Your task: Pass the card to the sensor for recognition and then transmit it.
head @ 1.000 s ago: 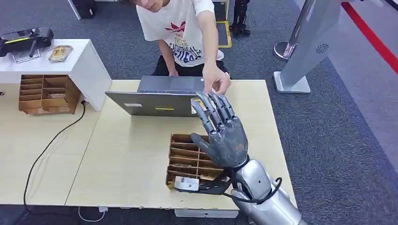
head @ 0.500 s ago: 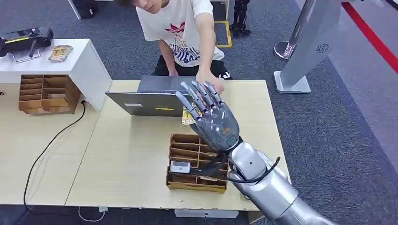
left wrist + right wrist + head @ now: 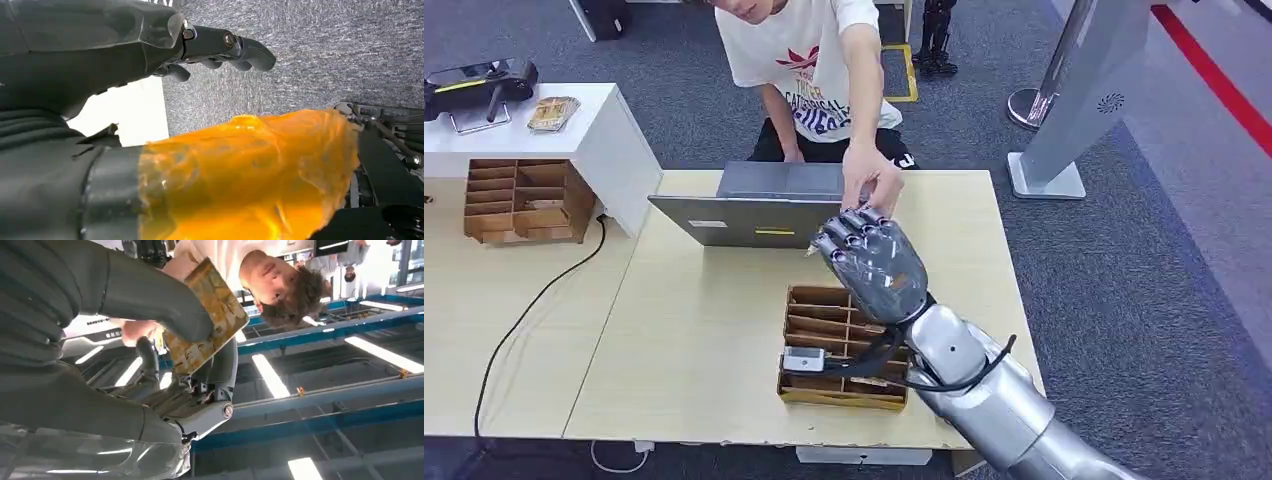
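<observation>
head view, right hand (image 3: 871,262): raised over the table (image 3: 694,330), back toward camera, fingers curled in; a sliver of the card (image 3: 810,250) pokes out at its left edge
head view, person's hand (image 3: 870,184): reaching down over the grey laptop (image 3: 759,206), just above the robot's fingertips; contact unclear
head view, wooden organizer (image 3: 824,325): on the table under the right forearm, a small white-and-grey device (image 3: 804,359) over its left edge
head view, second organizer (image 3: 519,200): on the left table beside a white cabinet (image 3: 594,130)
left wrist view, left hand (image 3: 220,47): dark fingers bent over grey carpet, nothing seen in them; can't tell if fully closed; blurred orange mass (image 3: 250,175) close to lens
right wrist view, right hand (image 3: 165,340): thick thumb pressed on the face of the card (image 3: 207,315), fingers behind it, card gripped
right wrist view, card: yellow-brown patterned, tilted, the person's hand (image 3: 137,330) just behind it
</observation>
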